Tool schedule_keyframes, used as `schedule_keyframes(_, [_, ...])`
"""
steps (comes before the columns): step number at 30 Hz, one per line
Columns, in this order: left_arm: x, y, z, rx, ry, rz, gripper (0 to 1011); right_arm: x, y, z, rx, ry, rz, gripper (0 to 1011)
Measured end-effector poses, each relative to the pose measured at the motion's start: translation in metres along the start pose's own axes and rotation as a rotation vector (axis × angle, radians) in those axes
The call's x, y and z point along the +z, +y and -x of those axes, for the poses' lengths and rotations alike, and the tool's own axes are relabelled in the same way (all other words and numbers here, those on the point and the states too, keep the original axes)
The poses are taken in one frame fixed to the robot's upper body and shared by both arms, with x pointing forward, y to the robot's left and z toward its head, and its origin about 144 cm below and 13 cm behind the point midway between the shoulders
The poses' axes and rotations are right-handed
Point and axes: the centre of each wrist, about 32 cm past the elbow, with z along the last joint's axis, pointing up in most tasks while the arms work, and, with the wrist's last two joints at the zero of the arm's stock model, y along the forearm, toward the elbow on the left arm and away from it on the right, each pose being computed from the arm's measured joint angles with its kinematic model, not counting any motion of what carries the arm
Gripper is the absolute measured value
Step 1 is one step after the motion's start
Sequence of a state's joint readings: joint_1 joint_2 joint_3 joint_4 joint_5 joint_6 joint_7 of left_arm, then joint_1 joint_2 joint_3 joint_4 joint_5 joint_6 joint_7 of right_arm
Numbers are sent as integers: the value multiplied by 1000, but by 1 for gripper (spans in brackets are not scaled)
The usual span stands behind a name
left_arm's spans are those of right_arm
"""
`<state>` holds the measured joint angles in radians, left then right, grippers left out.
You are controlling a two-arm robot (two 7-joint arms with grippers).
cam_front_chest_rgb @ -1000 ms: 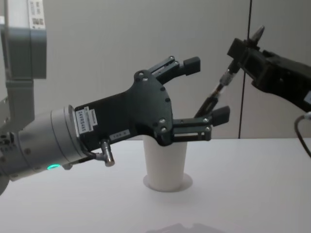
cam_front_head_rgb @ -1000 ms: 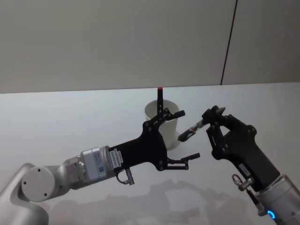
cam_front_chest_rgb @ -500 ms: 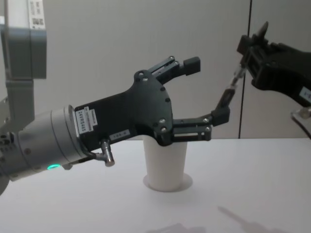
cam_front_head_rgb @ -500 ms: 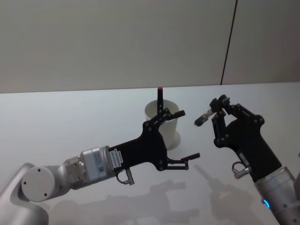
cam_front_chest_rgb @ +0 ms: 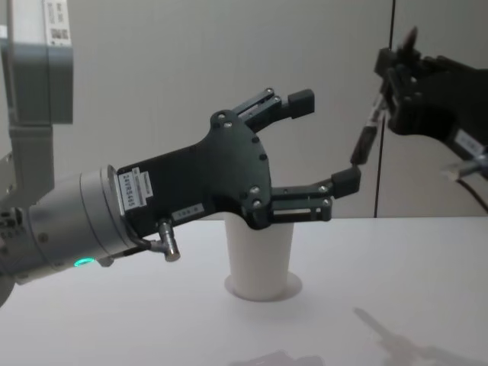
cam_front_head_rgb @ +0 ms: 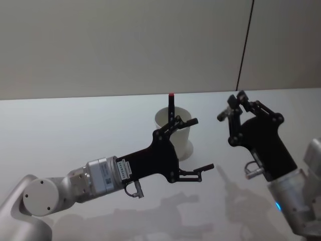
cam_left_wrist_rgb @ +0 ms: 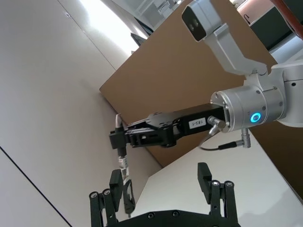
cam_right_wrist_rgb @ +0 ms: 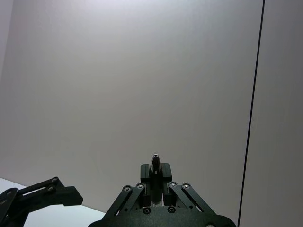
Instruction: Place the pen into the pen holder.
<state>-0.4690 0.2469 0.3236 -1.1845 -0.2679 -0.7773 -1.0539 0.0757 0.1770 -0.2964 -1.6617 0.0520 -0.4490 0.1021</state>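
Since a second ago, the right gripper (cam_front_head_rgb: 234,102) has pulled back to the right and risen, carrying the pen (cam_front_chest_rgb: 367,136) away from the pen holder (cam_front_head_rgb: 176,131); the left gripper (cam_front_head_rgb: 194,145) has not moved. Bare white table (cam_front_head_rgb: 75,130) now lies open between the right gripper and the cup, and to the cup's far left.

In the chest view, the left gripper's black body covers the cup's rim and upper half, and the right arm is cut off at the frame's right edge. In the head view, a thin dark rod with a red tip (cam_front_head_rgb: 171,105) stands up at the cup, its lower end hidden behind the left gripper.

The right gripper's fingers are closed on the pen's upper end; the pen hangs slanting down toward the left gripper. The left gripper hovers just in front of the cup with its fingers (cam_front_chest_rgb: 299,99) spread wide, holding nothing.
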Motion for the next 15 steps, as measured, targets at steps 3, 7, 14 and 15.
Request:
schedule_keyframes(3, [0, 0, 0, 0, 0, 0, 1004, -3, 6, 2, 6, -7, 4, 118])
schedule_keyframes(7, [0, 0, 0, 0, 0, 0, 1004, -8, 15, 6, 20, -3, 10, 118])
schedule_keyframes(14, [0, 0, 0, 0, 0, 0, 1004, -17, 31, 14, 46, 16, 22, 119])
schedule_keyframes(15, [0, 0, 0, 0, 0, 0, 1004, -18, 32, 15, 48, 19, 23, 118])
